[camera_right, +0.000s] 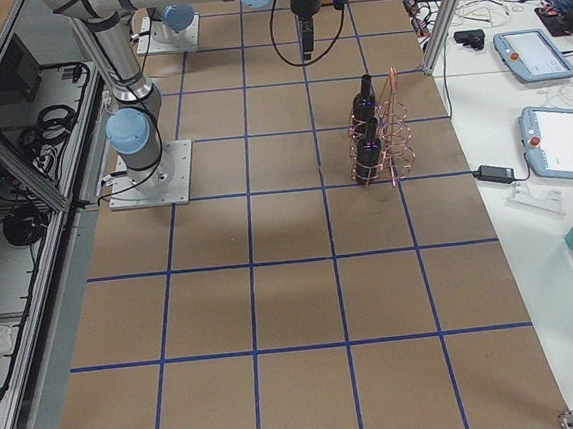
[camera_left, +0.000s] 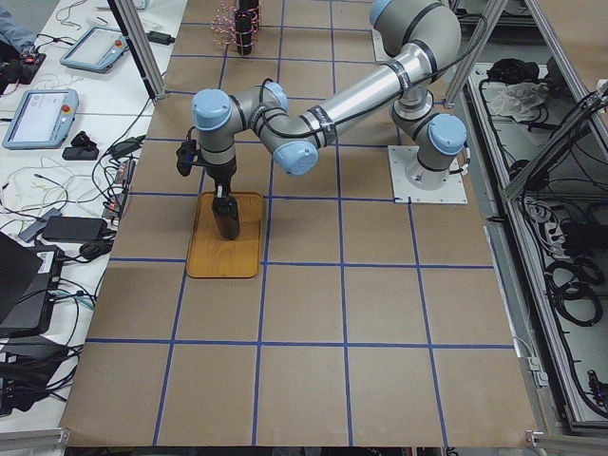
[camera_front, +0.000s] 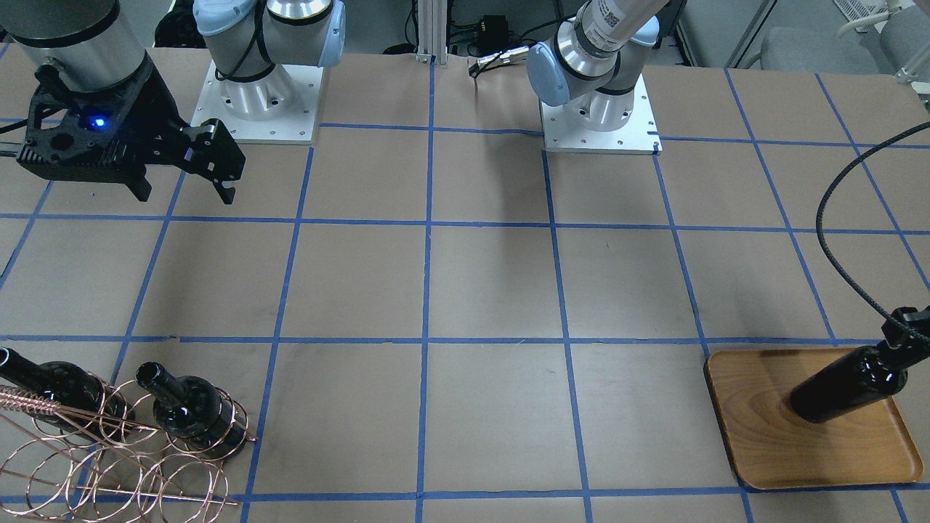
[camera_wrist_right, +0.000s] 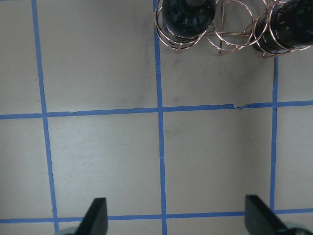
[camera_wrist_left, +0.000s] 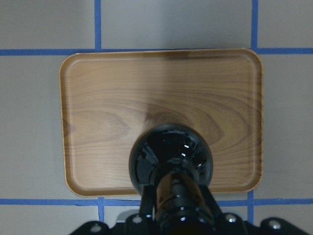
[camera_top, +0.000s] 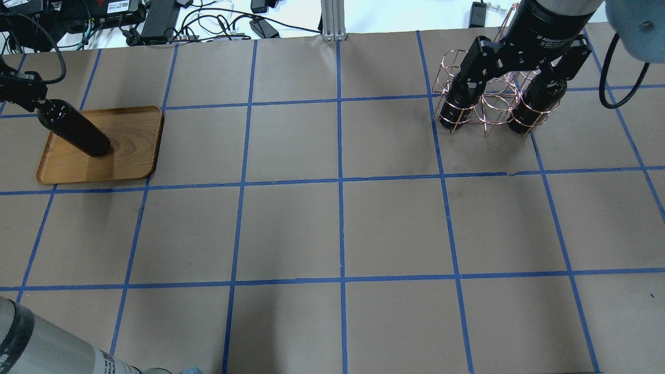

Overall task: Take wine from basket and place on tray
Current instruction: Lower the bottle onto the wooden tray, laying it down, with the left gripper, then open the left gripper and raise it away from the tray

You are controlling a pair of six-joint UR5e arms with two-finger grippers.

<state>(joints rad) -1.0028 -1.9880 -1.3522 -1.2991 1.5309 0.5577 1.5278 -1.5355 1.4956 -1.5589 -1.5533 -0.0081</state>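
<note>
Overhead exterior view: left gripper [camera_top: 22, 89] is opening around the neck of the wine [camera_top: 78, 132], upright on the tray [camera_top: 132, 156], right gripper [camera_top: 511, 78] hangs wide open; moving off before the jaws clear it could topple it.

glossy black wine [camera_front: 843, 386], wavy-grained brown tray [camera_front: 759, 450]

**Readable markings: one partial line**

Right gripper [camera_top: 505, 89], black body, overhead view: white print beginning "2F Adaptive", rest unclear; left arm [camera_front: 610, 18], front-facing view: white label with square code, characters too small to read; black box [camera_top: 117, 6] behind table: white label, illegible.
</note>
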